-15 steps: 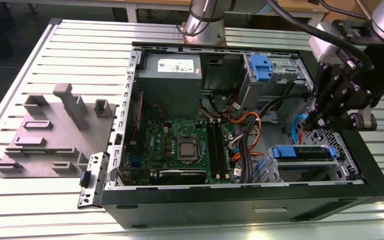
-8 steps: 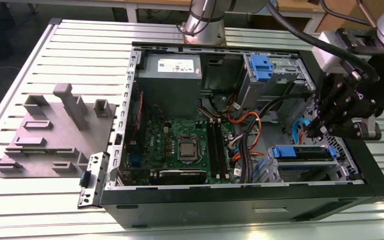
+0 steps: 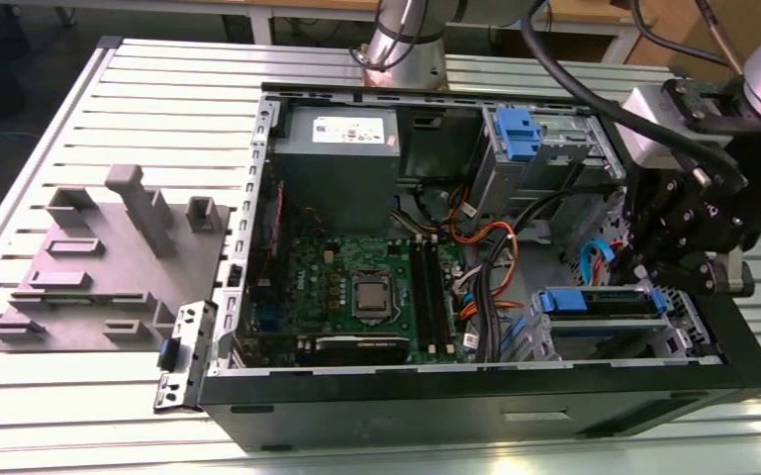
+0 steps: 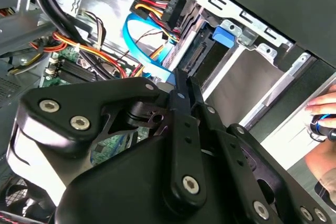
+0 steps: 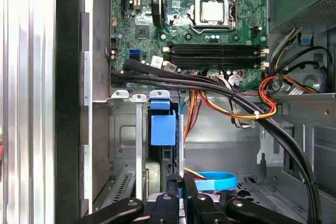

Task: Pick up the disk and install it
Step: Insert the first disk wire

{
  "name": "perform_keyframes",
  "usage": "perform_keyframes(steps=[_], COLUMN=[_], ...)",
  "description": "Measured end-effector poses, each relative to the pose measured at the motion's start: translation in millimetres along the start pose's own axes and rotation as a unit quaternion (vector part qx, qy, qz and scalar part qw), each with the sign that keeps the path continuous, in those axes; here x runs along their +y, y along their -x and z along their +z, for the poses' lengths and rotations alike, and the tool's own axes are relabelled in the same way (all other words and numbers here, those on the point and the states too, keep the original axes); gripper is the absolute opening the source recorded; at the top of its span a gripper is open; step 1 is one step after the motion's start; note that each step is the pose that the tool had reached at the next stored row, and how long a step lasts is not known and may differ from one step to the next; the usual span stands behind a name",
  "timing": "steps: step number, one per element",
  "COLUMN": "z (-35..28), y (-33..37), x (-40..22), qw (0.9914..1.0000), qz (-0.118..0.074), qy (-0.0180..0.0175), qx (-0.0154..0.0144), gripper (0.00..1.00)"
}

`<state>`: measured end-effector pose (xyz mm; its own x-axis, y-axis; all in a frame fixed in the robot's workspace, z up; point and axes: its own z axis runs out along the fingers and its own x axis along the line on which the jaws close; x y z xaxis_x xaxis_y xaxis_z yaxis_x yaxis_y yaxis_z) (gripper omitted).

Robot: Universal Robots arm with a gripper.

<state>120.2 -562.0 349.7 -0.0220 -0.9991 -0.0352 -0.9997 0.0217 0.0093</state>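
Disk (image 3: 601, 303): in the exterior view it lies in the drive bay at the lower corner of the open computer case (image 3: 486, 406), toward the exterior view's right, blue rail facing up.
Gripper (image 3: 677, 269): exterior view, just above the bay's right end; fingers closed, most likely on something thin.
Second wrist view: closed black fingers (image 4: 181, 95) point at the bay; a person's hand (image 4: 323, 116) rests at the case edge.
First wrist view: blue rail tab (image 5: 163, 127) sits in the bay below the motherboard (image 5: 199, 24).
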Motion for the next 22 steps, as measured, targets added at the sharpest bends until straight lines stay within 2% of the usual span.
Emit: perform_keyframes(steps=[3,8,15,22], z=[1.8,4.6,8.2,9.5], y=[-1.9,-5.8,-7.0,-7.0], x=[1.6,2.0,2.7,3.2], qw=[0.99999,0.99998,0.99997,0.99994], qz=[0.000,0.000,0.000,0.000], qy=[-0.0030,-0.0058,-0.0074,-0.0081], qx=[-0.0009,-0.0009,-0.0019,-0.0076], gripper=[0.16,0.16,0.16,0.16])
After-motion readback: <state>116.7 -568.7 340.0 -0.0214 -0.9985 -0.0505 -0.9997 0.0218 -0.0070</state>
